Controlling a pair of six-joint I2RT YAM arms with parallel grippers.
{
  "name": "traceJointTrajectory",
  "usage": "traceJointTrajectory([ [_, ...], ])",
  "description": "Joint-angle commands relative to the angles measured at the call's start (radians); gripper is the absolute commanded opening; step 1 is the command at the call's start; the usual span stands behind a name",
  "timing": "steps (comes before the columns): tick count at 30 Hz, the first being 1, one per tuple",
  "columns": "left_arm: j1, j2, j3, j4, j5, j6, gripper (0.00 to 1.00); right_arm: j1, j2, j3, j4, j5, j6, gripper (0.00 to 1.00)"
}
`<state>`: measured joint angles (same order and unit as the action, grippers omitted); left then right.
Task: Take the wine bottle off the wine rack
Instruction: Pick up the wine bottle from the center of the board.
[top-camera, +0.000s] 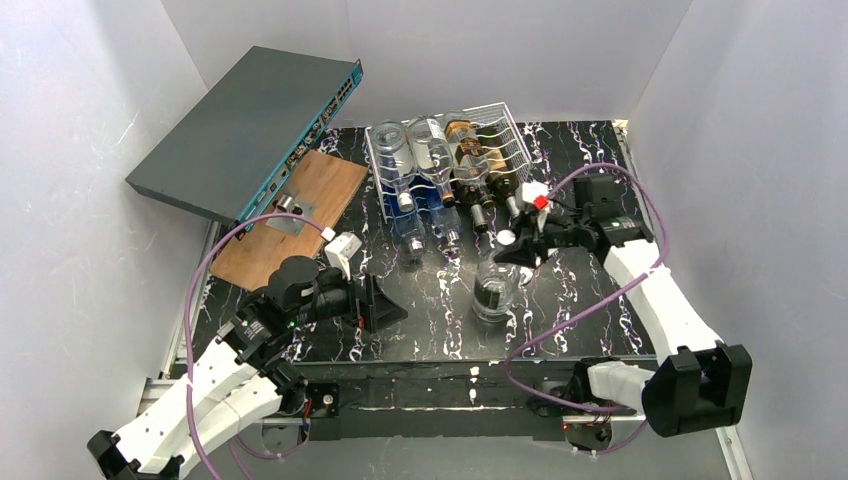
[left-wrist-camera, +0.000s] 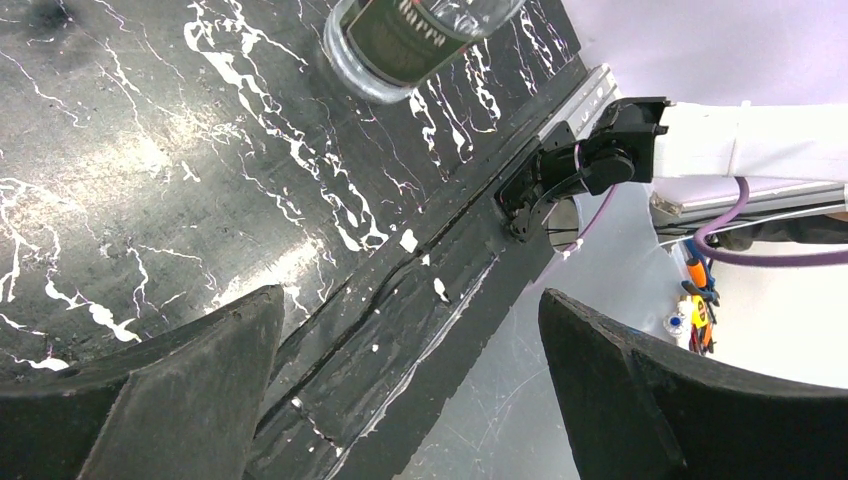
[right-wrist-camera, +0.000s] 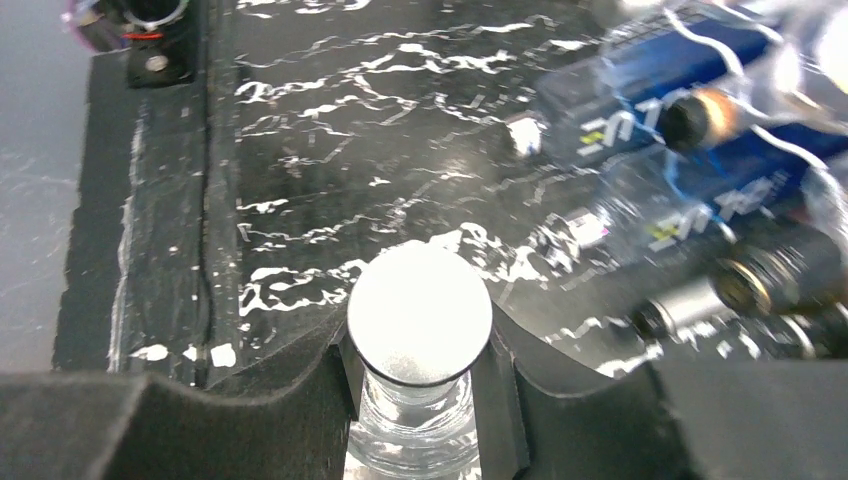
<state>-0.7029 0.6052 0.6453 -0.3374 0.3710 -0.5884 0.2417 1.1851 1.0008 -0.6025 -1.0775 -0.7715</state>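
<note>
The white wire wine rack (top-camera: 500, 125) stands at the back centre and holds several bottles lying in its cradles. One clear glass wine bottle (top-camera: 497, 285) with a dark label is off the rack, in front of it, roughly upright with its base at or just above the table. My right gripper (top-camera: 520, 245) is shut on that bottle's neck just under its white cap (right-wrist-camera: 420, 310); the fingers (right-wrist-camera: 505, 390) press both sides of the neck. My left gripper (top-camera: 385, 305) is open and empty, left of the bottle. The bottle's base shows in the left wrist view (left-wrist-camera: 420, 40).
A grey network switch (top-camera: 250, 125) leans at the back left above a wooden board (top-camera: 290, 215). A small white block (top-camera: 343, 250) is mounted on the left arm's wrist. White walls close in on three sides. The table's near edge (left-wrist-camera: 470, 300) lies under the left gripper (left-wrist-camera: 410, 310).
</note>
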Motion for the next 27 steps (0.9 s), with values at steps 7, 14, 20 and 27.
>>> traceJointTrajectory([
  [7,-0.004,-0.041,0.004,-0.025,-0.012,0.002,0.98,-0.194,-0.007,0.211,0.011,-0.006,0.092,0.03],
  [14,-0.004,-0.088,-0.003,-0.048,-0.018,-0.004,0.98,-0.297,0.051,0.303,-0.007,0.070,0.090,0.01],
  [20,-0.004,-0.106,-0.006,-0.060,-0.023,0.002,0.98,-0.356,0.095,0.363,-0.045,0.080,0.071,0.01],
  [27,-0.004,-0.105,-0.012,-0.060,-0.024,0.004,0.98,-0.383,0.112,0.383,0.018,0.174,0.102,0.01],
])
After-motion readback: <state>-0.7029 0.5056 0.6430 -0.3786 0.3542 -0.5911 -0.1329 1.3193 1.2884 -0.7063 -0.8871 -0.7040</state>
